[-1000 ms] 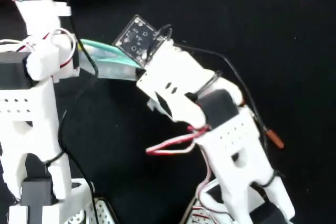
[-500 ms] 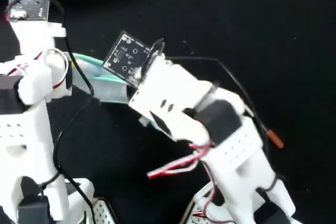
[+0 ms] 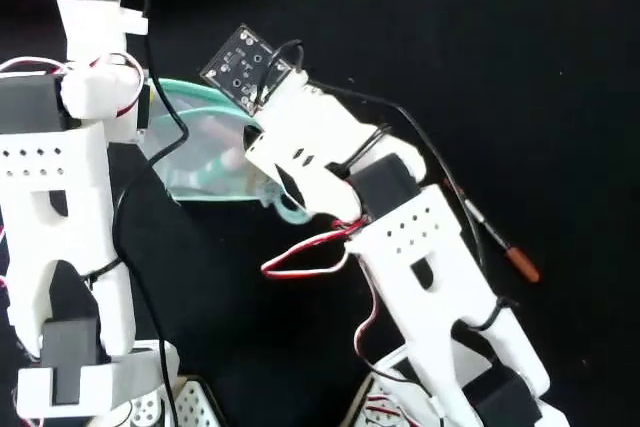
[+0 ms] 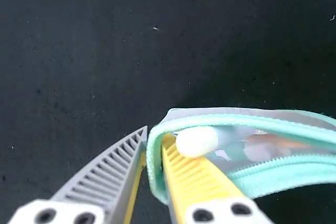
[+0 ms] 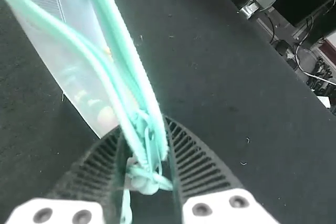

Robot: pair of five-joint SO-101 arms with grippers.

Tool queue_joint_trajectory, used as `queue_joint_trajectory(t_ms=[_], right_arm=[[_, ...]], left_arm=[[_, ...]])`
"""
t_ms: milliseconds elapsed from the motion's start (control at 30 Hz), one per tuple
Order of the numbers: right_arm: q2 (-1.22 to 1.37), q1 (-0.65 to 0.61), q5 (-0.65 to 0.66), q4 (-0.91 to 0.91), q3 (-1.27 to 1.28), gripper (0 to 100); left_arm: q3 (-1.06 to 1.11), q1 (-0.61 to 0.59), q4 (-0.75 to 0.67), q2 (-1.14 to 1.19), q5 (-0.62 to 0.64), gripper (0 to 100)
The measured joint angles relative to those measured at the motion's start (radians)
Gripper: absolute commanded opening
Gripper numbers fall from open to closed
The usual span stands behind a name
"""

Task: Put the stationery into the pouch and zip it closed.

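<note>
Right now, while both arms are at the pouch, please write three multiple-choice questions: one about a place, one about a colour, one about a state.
1. Where is the pen? A inside the pouch; B on the table, apart from it; C on top of it.
2. What colour is the zip? A red; B mint green; C yellow.
3. How is the left gripper? A open over the table; B shut on the pouch; C shut on the pen.
Answers: B, it lies on bare table; B, the zip's tape is mint green; B, its fingers pinch the pouch's end.
</note>
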Motion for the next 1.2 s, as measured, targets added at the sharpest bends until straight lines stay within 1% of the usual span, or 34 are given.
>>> queue_joint_trajectory(t_ms=[200, 233, 367, 400, 533, 700, 833, 900, 967, 1033, 1100, 1200], right_arm=[[-0.003, 0.0, 0.0, 0.003, 0.002, 2.0], [-0.005, 0.0, 0.0, 0.003, 0.002, 3.8], [-0.005, 0.0, 0.0, 0.017, 0.002, 16.1], [-0.006, 0.002, 0.0, 0.035, 0.002, 17.2], [-0.066, 0.041, -0.008, 0.089, 0.006, 15.1], [-0.278, 0.046, -0.006, 0.175, 0.023, 15.2], [-0.39, 0.063, -0.006, 0.175, 0.203, 15.2], [-0.411, 0.103, -0.006, 0.109, 0.342, 15.2], [-0.43, 0.172, -0.006, 0.029, 0.471, 15.2], [-0.436, 0.278, -0.006, -0.029, 0.555, 15.2], [-0.434, 0.4, -0.005, -0.049, 0.585, 15.2], [-0.371, 0.595, 0.068, -0.051, 0.583, 15.2]], left_arm=[[0.0, 0.0, 0.0, 0.0, 0.0, 3], [0.0, 0.0, 0.0, 0.0, 0.0, 3], [0.0, 0.0, 0.0, 0.0, 0.0, 3], [0.0, -0.002, 0.0, 0.0, 0.0, 3], [0.003, -0.018, 0.0, 0.005, 0.0, 3], [0.009, -0.029, 0.0, 0.006, 0.021, 3], [0.012, -0.029, 0.0, 0.006, 0.029, 3], [0.012, -0.029, 0.0, 0.006, 0.031, 3], [0.014, -0.029, 0.0, 0.006, 0.031, 3], [0.023, -0.029, 0.0, 0.006, 0.031, 3], [0.037, -0.029, 0.0, 0.005, 0.031, 3], [0.048, -0.029, 0.0, 0.005, 0.031, 3]])
